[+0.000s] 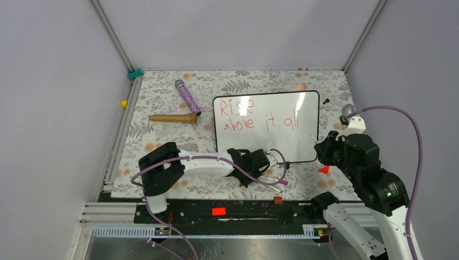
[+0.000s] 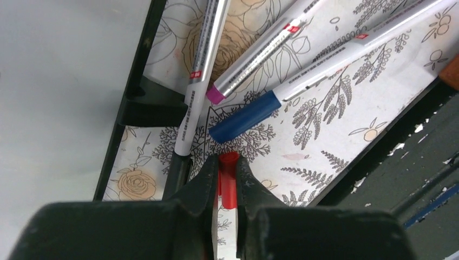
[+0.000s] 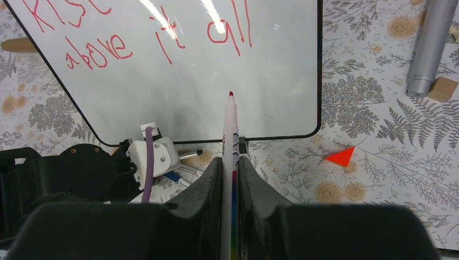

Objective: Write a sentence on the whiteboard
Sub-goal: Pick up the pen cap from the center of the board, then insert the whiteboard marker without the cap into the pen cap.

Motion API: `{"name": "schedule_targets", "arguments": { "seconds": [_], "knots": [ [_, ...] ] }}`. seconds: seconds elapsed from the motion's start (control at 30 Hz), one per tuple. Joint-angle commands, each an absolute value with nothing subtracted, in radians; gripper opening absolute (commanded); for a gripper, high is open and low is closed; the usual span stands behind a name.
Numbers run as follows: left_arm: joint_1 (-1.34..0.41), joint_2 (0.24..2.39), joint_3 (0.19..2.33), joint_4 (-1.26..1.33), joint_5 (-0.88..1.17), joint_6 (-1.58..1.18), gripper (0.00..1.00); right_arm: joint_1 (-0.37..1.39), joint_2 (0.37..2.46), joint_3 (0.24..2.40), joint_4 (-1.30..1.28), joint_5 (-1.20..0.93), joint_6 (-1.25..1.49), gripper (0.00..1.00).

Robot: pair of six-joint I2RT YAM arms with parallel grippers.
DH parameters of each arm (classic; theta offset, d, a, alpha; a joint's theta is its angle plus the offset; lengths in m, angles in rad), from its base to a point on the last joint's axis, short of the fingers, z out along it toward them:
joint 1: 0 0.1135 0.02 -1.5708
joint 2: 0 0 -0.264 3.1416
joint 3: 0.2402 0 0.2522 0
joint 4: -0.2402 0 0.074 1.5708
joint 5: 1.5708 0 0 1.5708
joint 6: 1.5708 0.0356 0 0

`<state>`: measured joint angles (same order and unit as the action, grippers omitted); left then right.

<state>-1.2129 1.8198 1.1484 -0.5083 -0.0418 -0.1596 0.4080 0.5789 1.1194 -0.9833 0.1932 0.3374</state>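
The whiteboard [image 1: 281, 138] lies flat mid-table, with the sentence [image 1: 254, 115] "Rise above it all" in red on two lines. The whiteboard [image 3: 189, 97] and the sentence [image 3: 162, 38] also show in the right wrist view. My right gripper [image 3: 230, 162] is shut on a white marker [image 3: 230, 130] whose red tip is over the board's blank lower right part; I cannot tell if it touches. In the top view the right gripper [image 1: 320, 147] is at the board's right edge. My left gripper [image 2: 228, 162] is shut on a red marker cap [image 2: 229, 184], just off the board's near edge [image 2: 54, 81].
Three markers lie by the left gripper: one black-capped [image 2: 197, 76], one purple-capped [image 2: 254, 62], one blue-capped [image 2: 303, 86]. A purple microphone [image 1: 188, 97] and a wooden stick [image 1: 173, 118] lie left of the board. A red triangle [image 3: 340, 157], a silver cylinder [image 3: 430, 49] and a wooden block [image 3: 443, 89] are right of it.
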Motion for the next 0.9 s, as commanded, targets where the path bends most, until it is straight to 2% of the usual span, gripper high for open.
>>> {"name": "schedule_targets", "arguments": {
  "seconds": [0.0,0.17,0.33,0.43,0.63,0.73,0.87],
  "knots": [
    [-1.21,1.738,1.122,-0.52,-0.005,-0.212,0.0,0.416,0.57,1.132,-0.997,0.187,0.331,0.0],
    [-1.163,1.596,1.251,-0.576,0.039,-0.379,0.0,0.416,0.56,1.119,-0.969,0.119,0.308,0.0],
    [-0.925,1.514,1.34,-0.585,0.189,-0.821,0.0,0.416,0.539,1.11,-0.889,0.037,0.26,0.0],
    [-0.878,1.452,1.338,-0.49,0.223,-1.055,0.0,0.416,0.537,1.114,-0.8,-0.057,0.238,0.0],
    [-0.873,1.401,1.361,-0.456,0.109,-1.457,0.0,0.416,0.528,1.091,-0.605,-0.242,0.299,0.0],
    [-0.885,1.344,1.32,-0.403,-0.02,-1.643,0.0,0.415,0.536,1.068,-0.537,-0.278,0.355,0.0],
    [-0.905,1.284,1.28,-0.313,-0.208,-1.739,0.0,0.416,0.559,1.061,-0.498,-0.304,0.391,0.0]
  ]
}}
